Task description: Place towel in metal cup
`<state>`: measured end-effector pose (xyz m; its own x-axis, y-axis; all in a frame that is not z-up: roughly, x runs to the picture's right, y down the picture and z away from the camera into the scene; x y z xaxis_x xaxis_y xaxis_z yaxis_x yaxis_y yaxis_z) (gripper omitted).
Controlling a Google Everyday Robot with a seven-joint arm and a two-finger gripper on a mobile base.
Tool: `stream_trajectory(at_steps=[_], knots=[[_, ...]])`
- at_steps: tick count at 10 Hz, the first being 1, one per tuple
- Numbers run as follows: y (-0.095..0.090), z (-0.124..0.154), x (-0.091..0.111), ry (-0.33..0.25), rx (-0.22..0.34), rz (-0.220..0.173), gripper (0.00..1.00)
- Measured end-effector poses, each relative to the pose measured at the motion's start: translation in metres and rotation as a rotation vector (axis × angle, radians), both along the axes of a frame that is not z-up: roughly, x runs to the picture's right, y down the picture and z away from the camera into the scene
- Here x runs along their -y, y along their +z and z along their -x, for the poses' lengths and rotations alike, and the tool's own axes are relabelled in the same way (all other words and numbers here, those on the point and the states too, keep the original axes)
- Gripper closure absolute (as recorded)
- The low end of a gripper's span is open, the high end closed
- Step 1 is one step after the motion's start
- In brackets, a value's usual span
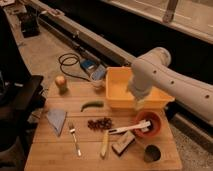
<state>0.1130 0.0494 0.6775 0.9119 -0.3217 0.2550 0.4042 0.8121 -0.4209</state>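
Towel (pixel 56 120) lay flat on the wooden bench (pixel 50 156) toward the left of the view, just beside a fork (pixel 75 140), while the robot's claw (pixel 139 103) hung open and empty over the front wall of a yellow bin (pixel 120 75), well apart from the cloth. The metal cup (pixel 152 152) stood upright near the bench's front right corner, close to a reddish bowl (pixel 159 128), with nothing showing in its dark mouth. No part of the job appeared done. The cloth looked light, soft and floppy, likely to sag and fold once lifted rather than slip. A pinch near its middle would probably gather it into a bunch small enough for the narrow cup. A grip on one corner risked leaving it trailing over the rim. The small cup might slide or tip if pushed off-centre.
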Motion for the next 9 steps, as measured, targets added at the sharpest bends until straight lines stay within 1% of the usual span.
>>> stream_trajectory(at_steps=[2, 4, 5, 6, 8, 9], knots=[[0.004, 0.043, 0.001, -0.061, 0.060, -0.004, 0.35], [0.006, 0.099, -0.001, -0.130, 0.148, -0.008, 0.35], [0.007, 0.118, -0.003, -0.152, 0.182, -0.009, 0.35], [0.006, 0.149, -0.005, -0.181, 0.237, -0.011, 0.35], [0.002, 0.198, -0.013, -0.208, 0.348, -0.015, 0.35], [-0.001, 0.211, -0.015, -0.214, 0.373, -0.018, 0.35]])
